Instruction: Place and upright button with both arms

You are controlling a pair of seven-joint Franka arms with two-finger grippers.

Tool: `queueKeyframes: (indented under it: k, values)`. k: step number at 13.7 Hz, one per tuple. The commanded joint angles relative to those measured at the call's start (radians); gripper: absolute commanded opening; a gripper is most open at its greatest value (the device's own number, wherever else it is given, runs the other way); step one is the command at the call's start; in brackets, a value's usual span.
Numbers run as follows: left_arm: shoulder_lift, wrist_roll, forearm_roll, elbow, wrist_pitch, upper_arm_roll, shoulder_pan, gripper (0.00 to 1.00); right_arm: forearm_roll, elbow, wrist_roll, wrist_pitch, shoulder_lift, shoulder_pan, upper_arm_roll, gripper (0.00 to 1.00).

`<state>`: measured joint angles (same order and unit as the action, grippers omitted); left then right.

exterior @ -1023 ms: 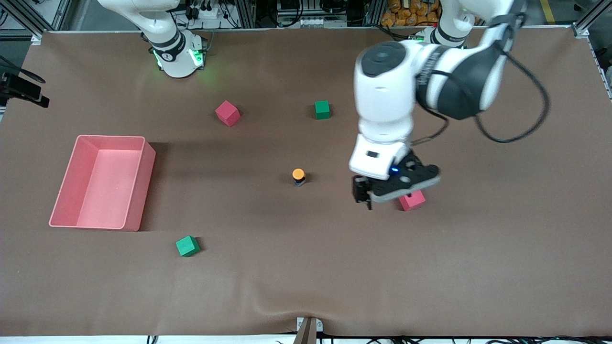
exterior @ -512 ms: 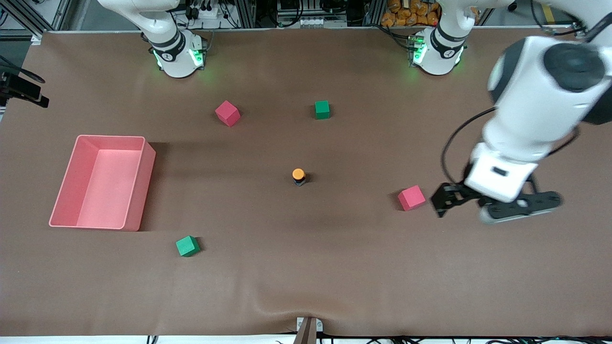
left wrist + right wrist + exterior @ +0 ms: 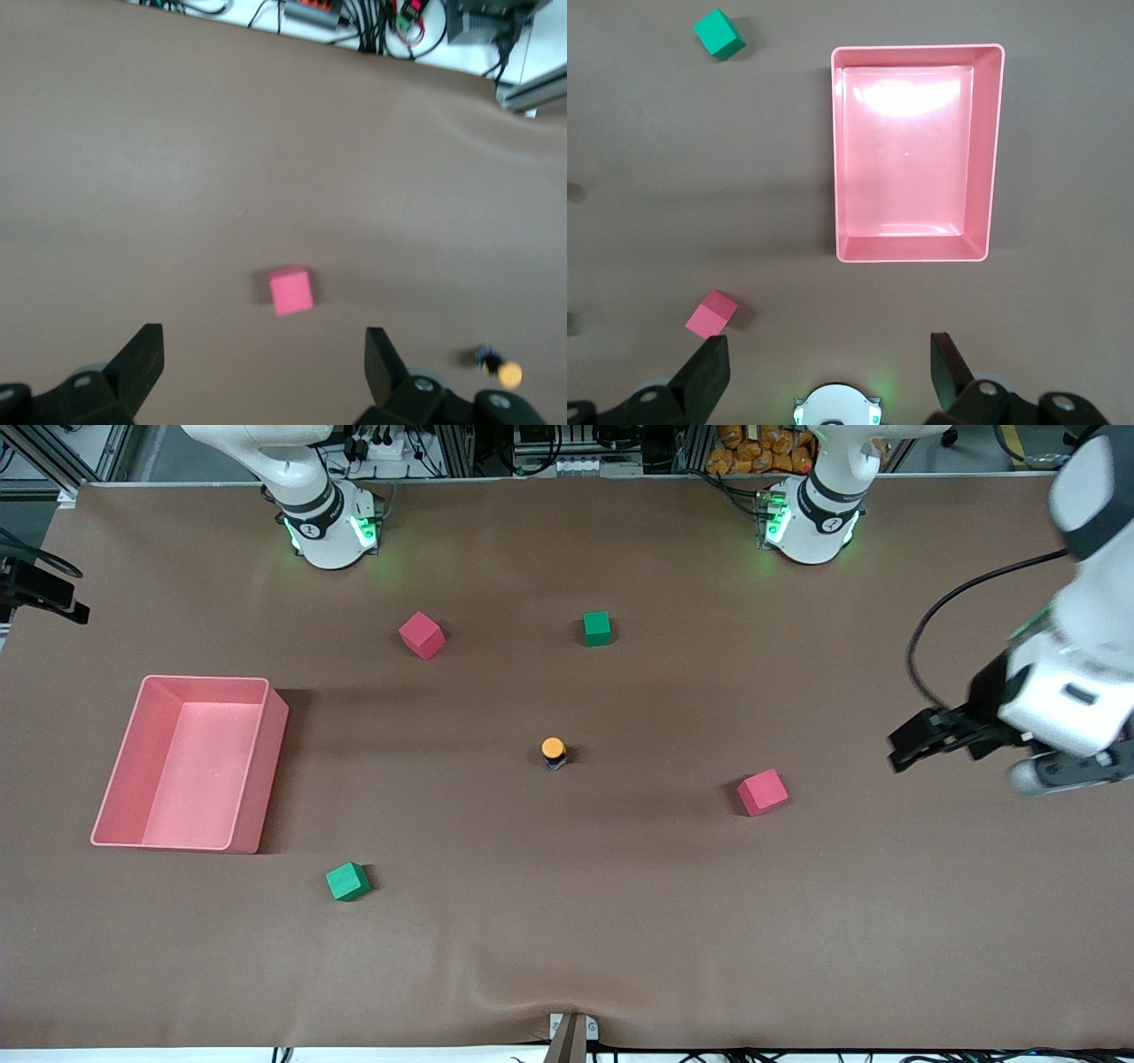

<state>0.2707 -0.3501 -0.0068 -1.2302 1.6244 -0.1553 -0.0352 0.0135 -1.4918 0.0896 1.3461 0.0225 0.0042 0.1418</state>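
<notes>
The button (image 3: 554, 751) stands upright on its black body, orange cap up, at the middle of the table. It also shows small in the left wrist view (image 3: 500, 372). My left gripper (image 3: 912, 744) is open and empty, up in the air over bare table toward the left arm's end, well apart from the button. Its spread fingers show in the left wrist view (image 3: 263, 367). My right gripper (image 3: 826, 372) is open and empty, held high beside the pink bin. It is at the far left edge of the front view.
A pink bin (image 3: 204, 679) stands toward the right arm's end. Red cubes (image 3: 421, 635) (image 3: 763, 792) and green cubes (image 3: 597, 628) (image 3: 346, 881) lie scattered round the button. The left wrist view shows one red cube (image 3: 291, 291).
My left arm has swung away from beside the button and the red cube toward the left arm's end of the table. The button has stayed upright. The right arm has not moved.
</notes>
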Motion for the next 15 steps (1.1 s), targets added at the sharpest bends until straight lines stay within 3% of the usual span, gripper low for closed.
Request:
queueKeyframes:
  k: [1,4,7,10,15]
  values:
    - [-0.158,0.059,-0.076,-0.17,-0.017,0.069,0.006,1.0,0.003,0.001,0.015,0.005,0.011,-0.013,-0.008,1.0]
    - [-0.269,0.088,-0.073,-0.283,-0.047,0.079,0.011,1.0,0.003,0.001,0.015,0.005,0.011,-0.013,-0.008,1.0]
    - [-0.343,0.091,-0.07,-0.33,-0.087,0.083,0.015,1.0,0.002,0.001,0.015,0.004,0.011,-0.013,-0.008,1.0]
    - [-0.337,0.195,-0.059,-0.316,-0.1,0.121,0.023,1.0,0.002,-0.001,0.015,0.004,0.011,-0.013,-0.008,1.0]
    - [-0.321,0.261,0.001,-0.287,-0.127,0.12,0.035,1.0,0.002,-0.001,0.015,0.004,0.011,-0.013,-0.008,1.0]
